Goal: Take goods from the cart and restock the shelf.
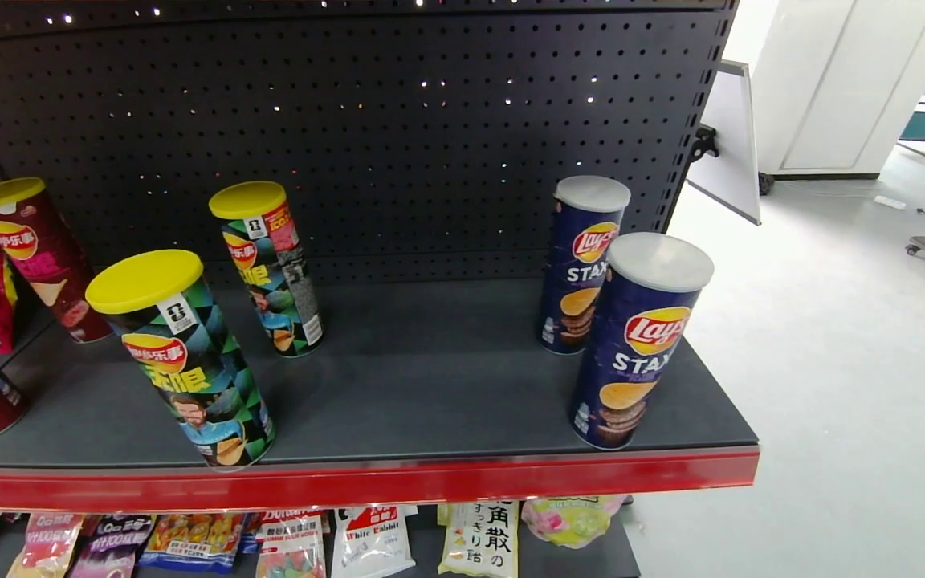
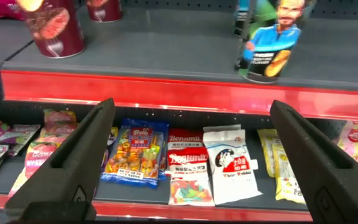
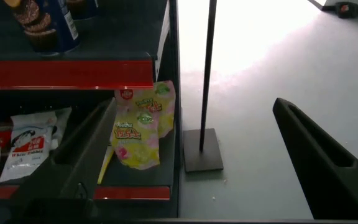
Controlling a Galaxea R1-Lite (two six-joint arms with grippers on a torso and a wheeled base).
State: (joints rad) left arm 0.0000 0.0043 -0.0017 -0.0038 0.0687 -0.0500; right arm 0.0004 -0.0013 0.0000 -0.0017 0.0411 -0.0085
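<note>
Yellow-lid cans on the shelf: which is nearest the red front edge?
The front green-patterned tube can, almost at the red edge strip; its twin and the maroon can stand farther back.

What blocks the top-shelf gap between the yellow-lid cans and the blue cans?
Nothing visible. The shelf is bare between the front yellow-lid can and the front blue can, right up to its red edge.

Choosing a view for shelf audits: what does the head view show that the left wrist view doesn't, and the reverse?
Head view adds: a front blue can and a rear blue can at the shelf's right end, plus the pegboard back. Left wrist view adds: the left end effector, open, in front of the lower shelf. Both: the patterned can near the red shelf edge, and the white bag below.
</note>
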